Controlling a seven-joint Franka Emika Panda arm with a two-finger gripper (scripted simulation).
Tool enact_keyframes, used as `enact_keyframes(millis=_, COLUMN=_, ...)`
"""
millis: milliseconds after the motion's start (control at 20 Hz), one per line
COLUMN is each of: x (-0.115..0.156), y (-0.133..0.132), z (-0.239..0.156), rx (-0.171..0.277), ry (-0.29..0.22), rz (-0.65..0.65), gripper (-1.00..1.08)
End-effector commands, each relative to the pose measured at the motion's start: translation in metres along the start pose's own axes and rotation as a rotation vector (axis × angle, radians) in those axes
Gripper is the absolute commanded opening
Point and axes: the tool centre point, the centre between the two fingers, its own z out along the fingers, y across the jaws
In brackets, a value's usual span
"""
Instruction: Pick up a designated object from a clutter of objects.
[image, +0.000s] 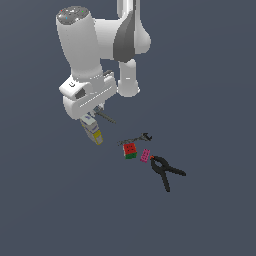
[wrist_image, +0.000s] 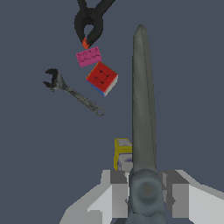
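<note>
1. Grey steel blades of the scissors (wrist_image: 143, 100) jutted forward from the gripper (wrist_image: 146, 192) in the wrist view, the fingers (wrist_image: 117, 188) pressed against either side of the pivot, so the claw had closed on the tool; the orange-brown handles were hidden.
2. Seen from the exterior view, the Franka arm (image: 82, 50) hung above the dark floor (image: 50, 210), the blades (image: 105, 116) poking out below the hand, apparently clear of the surface.
3. By that reading the pick was largely done: the designated object was grasped and seemingly lifted, with only a further raise or a steady hold left, though the height could not be judged.
4. Just beneath the hand lay the grey-and-yellow box (image: 92, 131). Well apart, toward the exterior view's right, sat the dark wrench (image: 137, 138), the red-green cube (image: 130, 150), the pink brick (image: 145, 155) just beside it, and the black clamp (image: 165, 170).
5. No brand, label or legible writing showed on any item.
</note>
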Motion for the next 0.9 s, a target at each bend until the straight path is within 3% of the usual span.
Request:
enact_keyframes(millis=0, x=0.010, y=-0.004, z=-0.023, rx=-0.001, ry=0.000, rz=0.000, gripper=-1.00)
enact_keyframes(millis=450, x=0.048, y=-0.019, z=-0.107, rx=0.001, ry=0.000, rz=0.000, gripper=-1.00)
enact_keyframes(millis=850, x=0.070, y=-0.025, z=-0.152, rx=0.002, ry=0.002, rz=-0.001, gripper=-1.00)
